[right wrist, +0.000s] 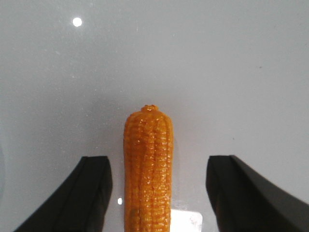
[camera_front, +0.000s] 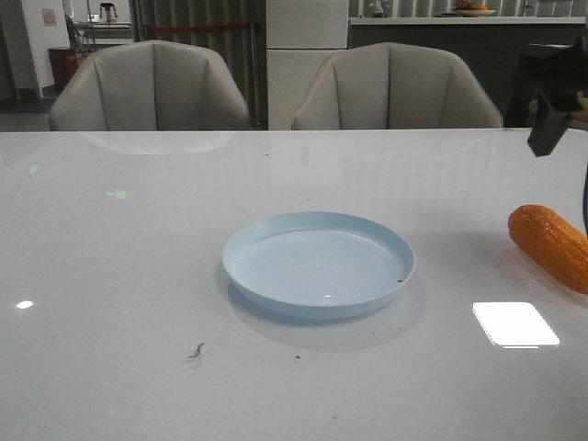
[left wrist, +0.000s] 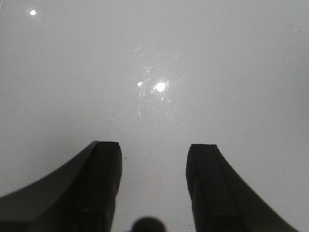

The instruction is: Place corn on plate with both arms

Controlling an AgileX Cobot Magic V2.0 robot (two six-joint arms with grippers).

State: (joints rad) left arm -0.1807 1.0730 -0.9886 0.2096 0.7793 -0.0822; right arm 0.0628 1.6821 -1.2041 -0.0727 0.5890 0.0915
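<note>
Right wrist view shows the right gripper with its two dark fingers spread wide, and the corn lies between them on the white table, not touching either finger. The long axis of the cob runs straight away from the gripper, parallel to the fingers, and its tapered end points forward. So the jaws would close across the width of the cob, which I judge suitable for a grasp once the gripper comes lower; how high it hangs above the cob I cannot tell.

From the front view, the corn lies at the far right edge of the table, and a dark part of the right arm hangs above and behind it. The pale blue plate sits at the middle of the table, well apart from the corn, to the left of this gripper.

The left gripper is also spread open and holds nothing; below it only bare table is visible. The right arm is clearly the nearer one to the corn.
</note>
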